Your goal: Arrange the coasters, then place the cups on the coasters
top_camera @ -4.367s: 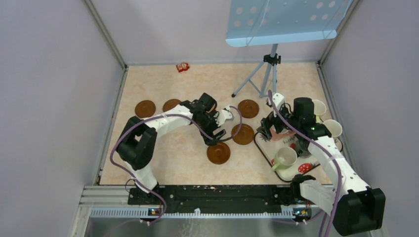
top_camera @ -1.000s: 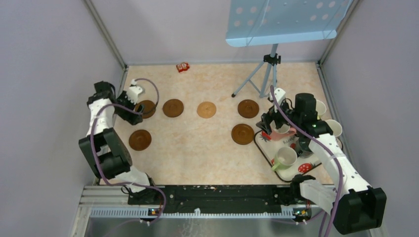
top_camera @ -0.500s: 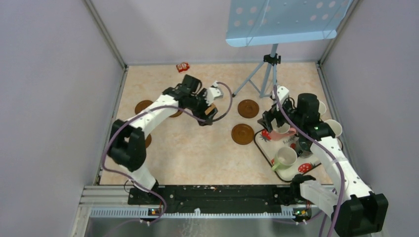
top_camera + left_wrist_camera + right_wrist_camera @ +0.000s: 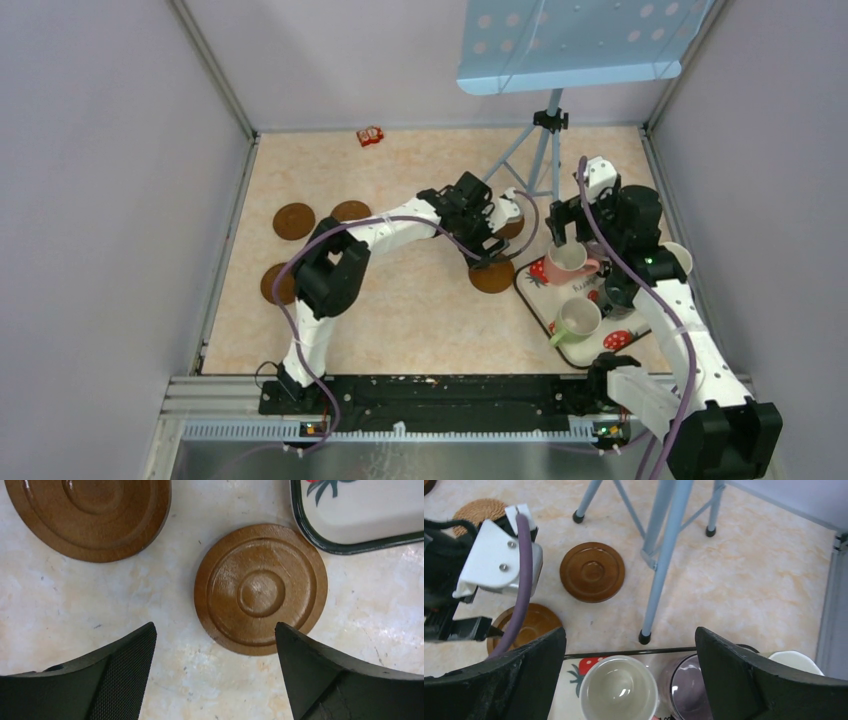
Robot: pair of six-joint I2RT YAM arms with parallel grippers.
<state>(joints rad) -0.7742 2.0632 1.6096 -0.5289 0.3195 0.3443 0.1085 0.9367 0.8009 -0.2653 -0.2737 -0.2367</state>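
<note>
Legend, all places referred to the strawberry-print tray (image 4: 350, 547). My left pincer (image 4: 215, 630) hangs released, its fingers spread wide with nothing between them, directly over a brown coaster (image 4: 261, 589) that lies flat right against the tray's left rim, touching it. A second coaster (image 4: 592, 571) lies beyond the tray's far left corner, apart from the rim. Further coasters (image 4: 294, 221) lie well to the tray's left, partly hidden by my left arm. My right pincer (image 4: 629, 635) is likewise released and empty, poised above the tray's far end. Below it, on the tray, the pink cup (image 4: 566, 262) stands upright with the mauve cup (image 4: 686, 690) just beside it. The yellow-green cup (image 4: 577, 320) stands at the tray's near half.
</note>
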